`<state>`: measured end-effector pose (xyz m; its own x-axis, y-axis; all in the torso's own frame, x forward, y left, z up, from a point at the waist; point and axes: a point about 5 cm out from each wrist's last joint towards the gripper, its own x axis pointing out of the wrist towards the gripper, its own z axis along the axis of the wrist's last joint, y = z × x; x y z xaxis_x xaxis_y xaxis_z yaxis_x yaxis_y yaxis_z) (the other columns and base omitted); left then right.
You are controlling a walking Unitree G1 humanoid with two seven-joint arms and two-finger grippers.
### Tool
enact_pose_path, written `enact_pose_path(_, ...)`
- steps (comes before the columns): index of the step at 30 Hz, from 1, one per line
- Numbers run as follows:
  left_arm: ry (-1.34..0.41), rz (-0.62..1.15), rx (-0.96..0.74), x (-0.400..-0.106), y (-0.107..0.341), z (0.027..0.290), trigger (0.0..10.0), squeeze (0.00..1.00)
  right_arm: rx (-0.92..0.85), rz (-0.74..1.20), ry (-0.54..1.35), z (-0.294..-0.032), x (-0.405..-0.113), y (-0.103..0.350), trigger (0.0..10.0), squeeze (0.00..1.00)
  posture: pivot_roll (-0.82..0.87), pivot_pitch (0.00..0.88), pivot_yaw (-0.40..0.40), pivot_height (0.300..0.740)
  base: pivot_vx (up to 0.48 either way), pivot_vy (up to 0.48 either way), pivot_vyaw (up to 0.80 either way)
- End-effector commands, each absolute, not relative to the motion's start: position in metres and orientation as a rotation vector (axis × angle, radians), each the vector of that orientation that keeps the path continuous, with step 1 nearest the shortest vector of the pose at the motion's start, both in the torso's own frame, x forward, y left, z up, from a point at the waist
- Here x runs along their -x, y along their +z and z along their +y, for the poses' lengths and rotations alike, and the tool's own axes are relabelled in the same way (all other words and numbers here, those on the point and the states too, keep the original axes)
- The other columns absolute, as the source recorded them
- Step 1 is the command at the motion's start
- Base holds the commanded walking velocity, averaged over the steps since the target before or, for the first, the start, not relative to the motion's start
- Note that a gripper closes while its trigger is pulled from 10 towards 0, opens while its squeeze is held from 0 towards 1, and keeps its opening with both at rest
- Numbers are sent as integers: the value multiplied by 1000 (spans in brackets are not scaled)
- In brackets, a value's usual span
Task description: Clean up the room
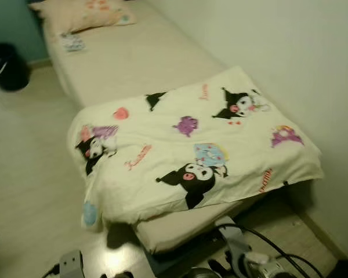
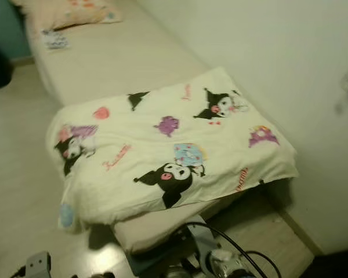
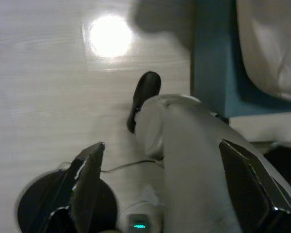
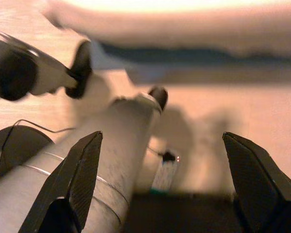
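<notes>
Bed (image 1: 133, 58): a long, narrow mattress in a pale cover, running away from the camera along the white wall (image 1: 301, 63) on the robot's right; its near end overhangs a blue-grey base.
Blanket (image 1: 191, 147): cream, printed with black-and-white cartoon figures, purple shapes and pink lettering; it is spread over the near half of the bed, its left edge hanging down the side toward the floor and its right corner reaching the wall side.
Pillow (image 1: 84, 13): peach-coloured with a faint print, lying at the far head of the bed.
Small item (image 1: 73, 41): a flat, pale patterned thing on the bare mattress just in front of the pillow; too blurred to identify.
Bin (image 1: 8, 66): a dark, round container on the floor, left of the bed's far end, near the teal wall.
Floor (image 1: 29, 174): pale wood-look boards, with a bright lamp reflection near the foot of the bed.
Left gripper (image 3: 172, 189): hanging low beside the robot's leg above the floor; its fingers are spread wide apart and hold nothing.
Right gripper (image 4: 184, 184): also hanging low, near the foot of the bed, fingers spread wide apart and holding nothing.
Robot body: silver arm parts and black cables show at the lower edge of the head views.
</notes>
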<state>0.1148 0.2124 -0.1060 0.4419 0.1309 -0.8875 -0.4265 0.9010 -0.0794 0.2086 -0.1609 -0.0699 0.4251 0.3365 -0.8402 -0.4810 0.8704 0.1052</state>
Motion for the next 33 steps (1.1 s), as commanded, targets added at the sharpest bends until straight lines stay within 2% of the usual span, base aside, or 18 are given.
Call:
enact_pose_path(1, 346, 1117, 328, -101, -111, 205, 10000, 0, 166, 1026, 520, -164, -203, -73, 10000, 0, -161, 10, -15, 740, 0, 0, 788)
enact_pose_path(8, 342, 1113, 333, -102, -111, 205, 10000, 0, 144, 1015, 486, -164, -206, -72, 10000, 0, -161, 14, -11, 740, 0, 0, 782)
enact_pose_path(15, 342, 1113, 334, -102, -111, 205, 10000, 0, 154, 1005, 458, -167, -208, -71, 10000, 0, -161, 13, -9, 740, 0, 0, 0)
enact_pose_path(21, 340, 1111, 336, -103, -111, 205, 10000, 0, 156, 988, 477, -165, -210, -69, 10000, 0, -157, 13, -9, 740, 0, 0, 778)
enact_pose_path(26, 320, 1113, 327, -104, -111, 205, 10000, 0, 171, 1022, 439, -166, -206, -72, 10000, 0, -156, 13, -9, 740, 0, 0, 0)
enact_pose_path(33, 309, 1113, 337, -104, -111, 203, 10000, 0, 174, 1032, 426, -167, -206, -73, 10000, 0, -155, 12, -8, 740, 0, -416, 0)
